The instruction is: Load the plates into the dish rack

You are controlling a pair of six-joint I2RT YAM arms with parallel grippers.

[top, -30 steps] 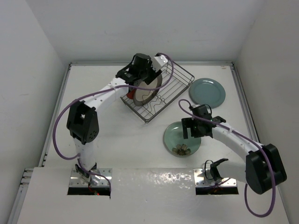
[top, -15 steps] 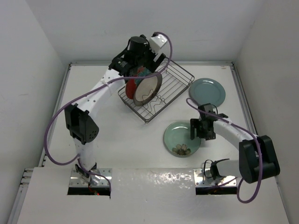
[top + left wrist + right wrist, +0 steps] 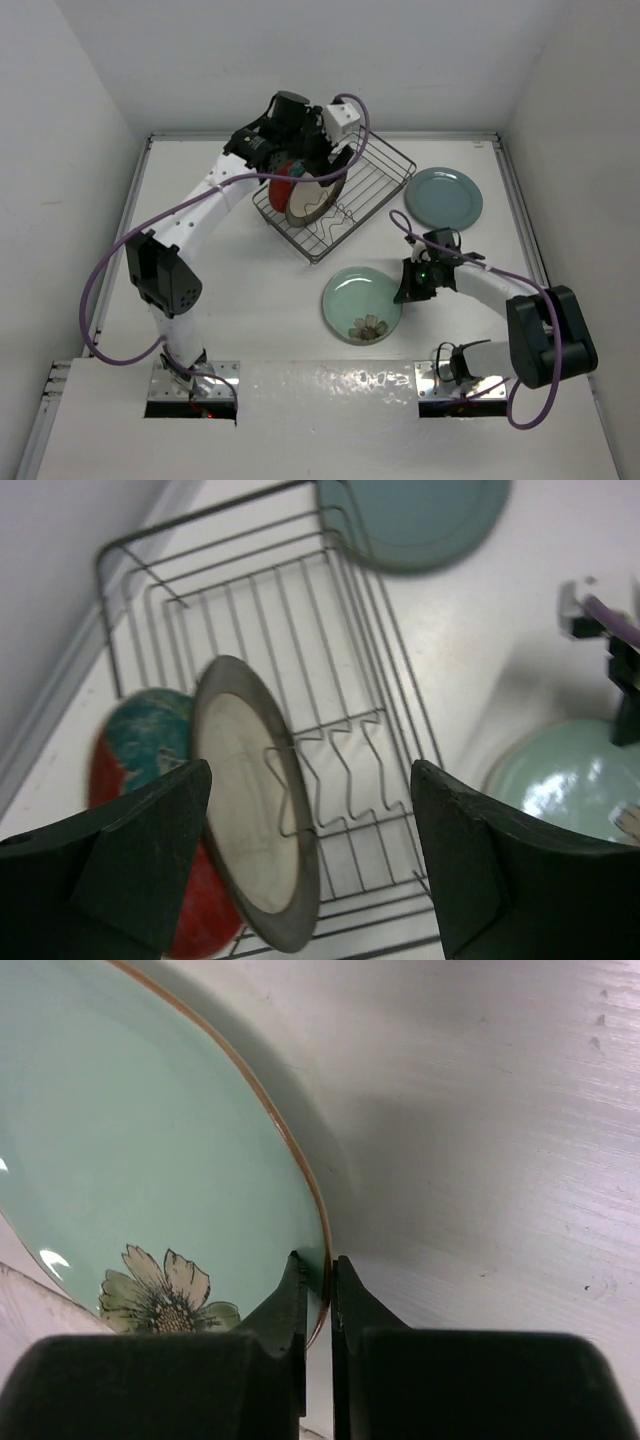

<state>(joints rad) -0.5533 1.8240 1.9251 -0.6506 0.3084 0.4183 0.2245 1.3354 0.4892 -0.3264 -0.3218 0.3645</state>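
The dish rack holds two plates on edge, the red plate and beside it the cream plate with its dark rim. My left gripper hovers open above them, touching neither; the left wrist view shows the cream plate and the red plate below the left gripper. The pale green plate lies on the table. My right gripper is shut on its right rim. In the right wrist view the right gripper pinches the green plate. The grey-teal plate lies flat at the right.
The white walls stand close behind the rack. A raised table edge runs just right of the grey-teal plate. Purple cables loop off both arms. Bare white table lies left of the green plate.
My right gripper has shut on the green plate's rim, and the plate has shifted left. My left gripper has drawn up and back from the cream plate, which stays standing in the rack.
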